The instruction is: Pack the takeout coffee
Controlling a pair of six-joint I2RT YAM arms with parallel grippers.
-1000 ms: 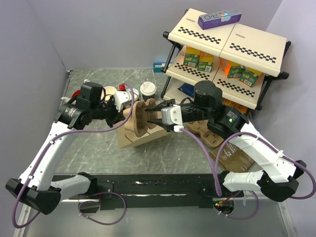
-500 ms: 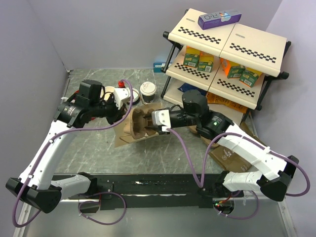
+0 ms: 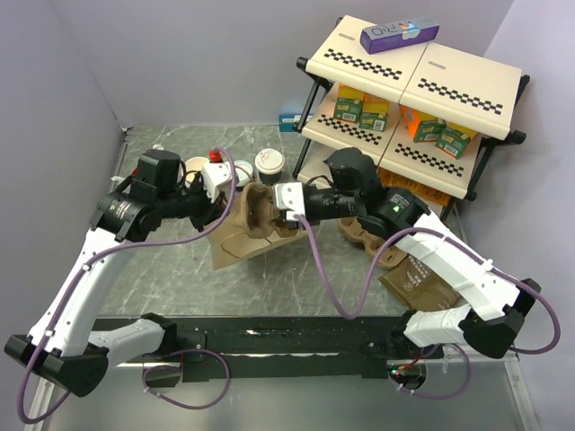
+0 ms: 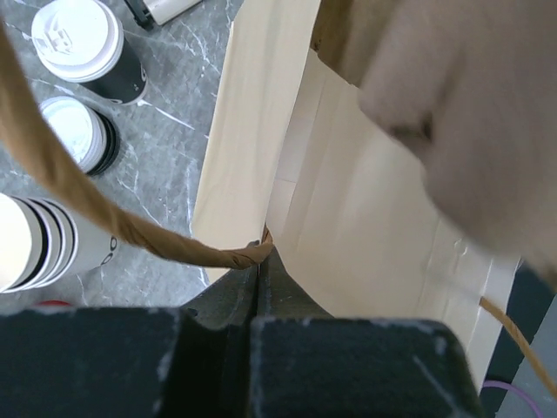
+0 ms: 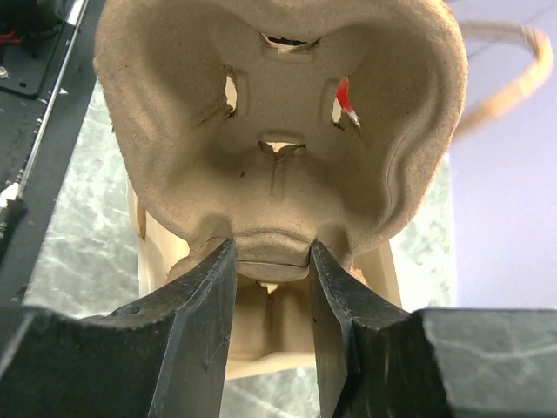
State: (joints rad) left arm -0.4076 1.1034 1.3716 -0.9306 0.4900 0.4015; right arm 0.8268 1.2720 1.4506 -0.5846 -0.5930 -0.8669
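A: While left gripper (image 4: 259,261) pinches the paper bag (image 4: 348,209) by its rim, right gripper (image 5: 271,261) clamps the pulp carrier (image 5: 278,131) at the bag's mouth. Listed unpacked: takeout coffee (image 3: 269,162) — behind the bag.

B: Hazard: carrier may snag the rim — bag topples onto that cup.

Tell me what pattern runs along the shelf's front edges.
A black-and-white checkered strip on the cream shelf; best seen in the top external view.

The takeout coffee (image 3: 269,165) is a small paper cup with a dark brown-black body and a round white plastic lid, closed. It stands upright just beyond the right gripper (image 3: 269,214), apparently clear of it, and ahead of the left gripper (image 4: 261,261), off to its left.
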